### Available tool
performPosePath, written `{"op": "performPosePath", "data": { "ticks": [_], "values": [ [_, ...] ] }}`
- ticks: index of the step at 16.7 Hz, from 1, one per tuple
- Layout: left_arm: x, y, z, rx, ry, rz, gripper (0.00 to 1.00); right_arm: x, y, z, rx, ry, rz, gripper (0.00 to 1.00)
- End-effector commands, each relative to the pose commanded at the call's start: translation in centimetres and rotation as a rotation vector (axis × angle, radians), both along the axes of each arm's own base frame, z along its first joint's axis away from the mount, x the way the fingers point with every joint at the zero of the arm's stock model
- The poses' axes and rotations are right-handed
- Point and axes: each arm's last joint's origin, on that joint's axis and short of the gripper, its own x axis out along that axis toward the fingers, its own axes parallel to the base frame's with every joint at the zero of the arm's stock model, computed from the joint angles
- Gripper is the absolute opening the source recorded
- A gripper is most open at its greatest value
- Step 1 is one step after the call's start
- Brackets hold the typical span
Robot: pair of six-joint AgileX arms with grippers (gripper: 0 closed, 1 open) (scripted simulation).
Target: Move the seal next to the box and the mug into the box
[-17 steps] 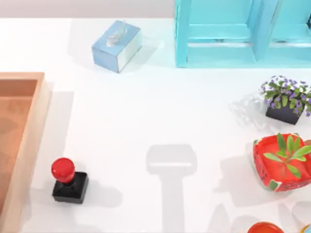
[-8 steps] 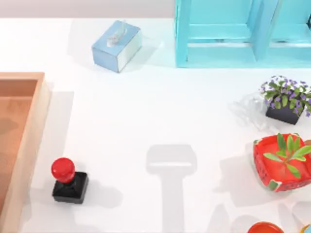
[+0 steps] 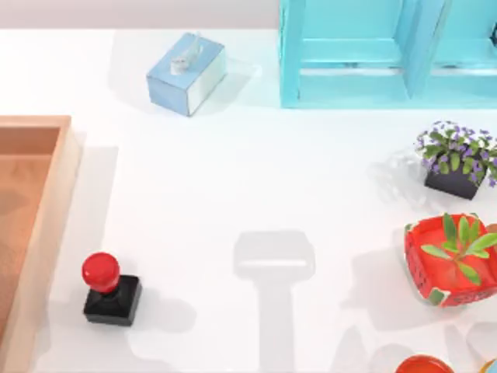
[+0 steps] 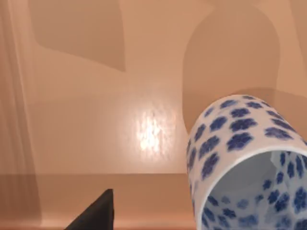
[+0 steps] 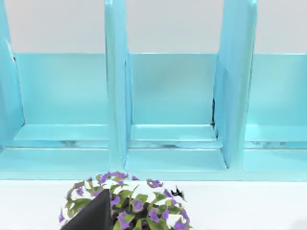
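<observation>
The mug (image 4: 244, 163) is standing upright on the box (image 3: 31, 233) floor in the left wrist view, and its open mouth is facing the camera. One dark finger (image 4: 96, 213) of the left gripper is showing beside the mug; I cannot tell whether the gripper is clamping the mug or has released it. The left arm is reaching over the box, its camera looking down at the glossy floor. The seal (image 3: 111, 289) is standing upright just beside the box's right wall, so a careless withdrawal could knock it. The right arm is sitting parked near the flower pot (image 5: 125, 207), facing the shelf (image 5: 168, 96); its finger state I cannot tell
</observation>
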Motion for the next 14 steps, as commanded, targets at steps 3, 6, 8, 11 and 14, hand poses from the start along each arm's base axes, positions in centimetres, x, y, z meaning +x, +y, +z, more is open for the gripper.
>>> {"op": "performPosePath", "data": {
  "ticks": [3,6,8,11,14],
  "values": [
    [0.1,0.0,2.0,-0.003,0.006,-0.001,1.0,0.0,0.0,0.0,0.0,0.0,0.0,1.0],
    [0.2,0.0,3.9,-0.002,0.005,-0.01,1.0,0.0,0.0,0.0,0.0,0.0,0.0,1.0],
    [0.2,-0.1,5.2,-0.002,0.006,-0.011,1.0,0.0,0.0,0.0,0.0,0.0,0.0,1.0],
    [-0.1,-0.2,7.5,-0.004,0.009,-0.011,1.0,0.0,0.0,0.0,0.0,0.0,0.0,1.0],
    [-0.4,-0.3,8.5,0.002,-0.004,-0.006,1.0,0.0,0.0,0.0,0.0,0.0,0.0,1.0]
  ]
}}
